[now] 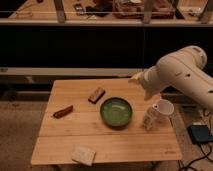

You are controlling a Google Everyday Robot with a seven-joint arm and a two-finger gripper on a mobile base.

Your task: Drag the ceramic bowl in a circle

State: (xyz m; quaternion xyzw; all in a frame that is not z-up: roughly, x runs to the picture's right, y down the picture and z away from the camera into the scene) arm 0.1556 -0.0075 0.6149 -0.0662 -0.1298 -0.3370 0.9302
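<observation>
The green glazed ceramic bowl [116,111] sits upright on the wooden table [75,132], right of centre. The arm is a bulky white shape above the table's right side. My gripper [135,78] is at the arm's left tip, raised above the table's back right corner. It is behind and to the right of the bowl, clearly apart from it and holding nothing that I can see.
A white mug [159,113] stands near the table's right edge, close to the bowl. A brown bar [96,95] lies behind the bowl, a reddish-brown item [63,111] at the left, and a pale block [83,155] at the front. A dark device [201,134] lies on the floor at the right.
</observation>
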